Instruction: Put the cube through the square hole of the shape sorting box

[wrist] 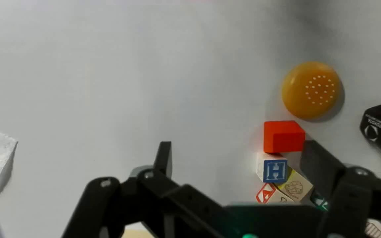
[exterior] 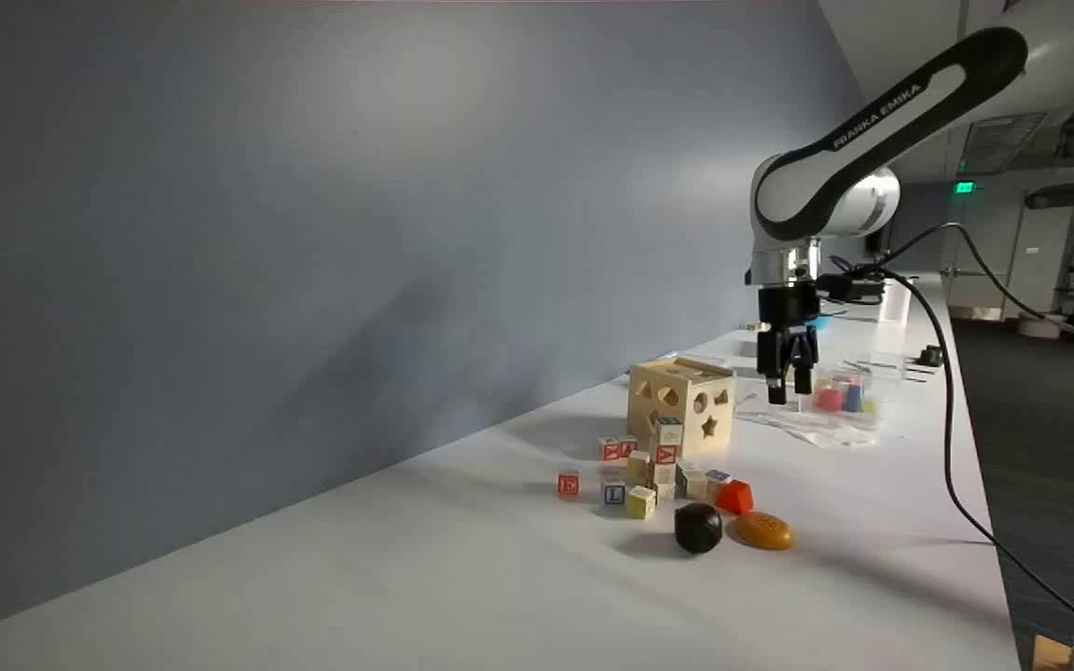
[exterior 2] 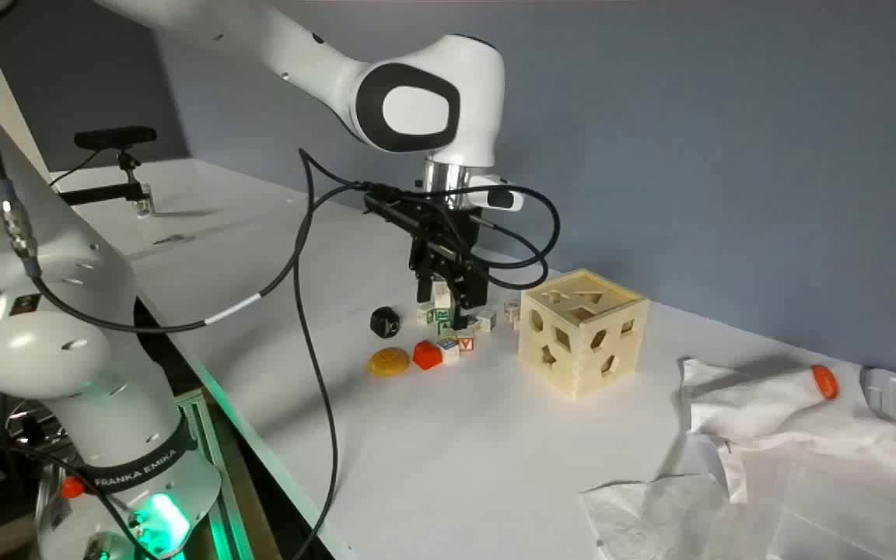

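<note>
Shape sorting box (exterior 2: 579, 342) is at 3 o'clock from the gripper (exterior 2: 442, 309) in an exterior view, jaws wide apart. I'd centre on the red cube (wrist: 284, 137) (shape's hard to confirm), about 2 o'clock in the wrist view, before lowering.

Your white arm (exterior 2: 331, 74), lettered FRANKA EMIKA, has black trim (exterior: 875, 117), black cables (exterior 2: 168, 330), a silver collar (exterior 2: 444, 177) and black gripper (exterior: 791, 388)
</note>
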Motion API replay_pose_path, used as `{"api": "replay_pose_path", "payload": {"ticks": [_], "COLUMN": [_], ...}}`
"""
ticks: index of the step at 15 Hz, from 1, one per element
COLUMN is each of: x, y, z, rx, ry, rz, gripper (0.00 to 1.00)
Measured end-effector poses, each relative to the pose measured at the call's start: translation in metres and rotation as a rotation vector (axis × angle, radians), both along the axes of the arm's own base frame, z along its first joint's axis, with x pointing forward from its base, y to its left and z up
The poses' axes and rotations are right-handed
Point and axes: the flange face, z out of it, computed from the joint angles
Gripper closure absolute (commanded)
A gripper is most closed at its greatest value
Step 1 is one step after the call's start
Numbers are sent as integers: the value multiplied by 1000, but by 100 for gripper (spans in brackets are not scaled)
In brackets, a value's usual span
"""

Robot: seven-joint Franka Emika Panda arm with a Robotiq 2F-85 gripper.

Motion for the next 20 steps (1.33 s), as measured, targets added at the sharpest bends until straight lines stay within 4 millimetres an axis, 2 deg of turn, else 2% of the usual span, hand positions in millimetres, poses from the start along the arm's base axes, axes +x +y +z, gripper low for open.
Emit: {"api": "replay_pose_path", "payload": {"ticks": [14, 17, 20], "x": [0, 2, 2], "y": [1, 6, 11], "z": [-1, -10, -30], "rx": [-1, -10, -16], "ry": [0, -15, -36], "rz": [-1, -8, -18], "gripper": [0, 0, 0]}}
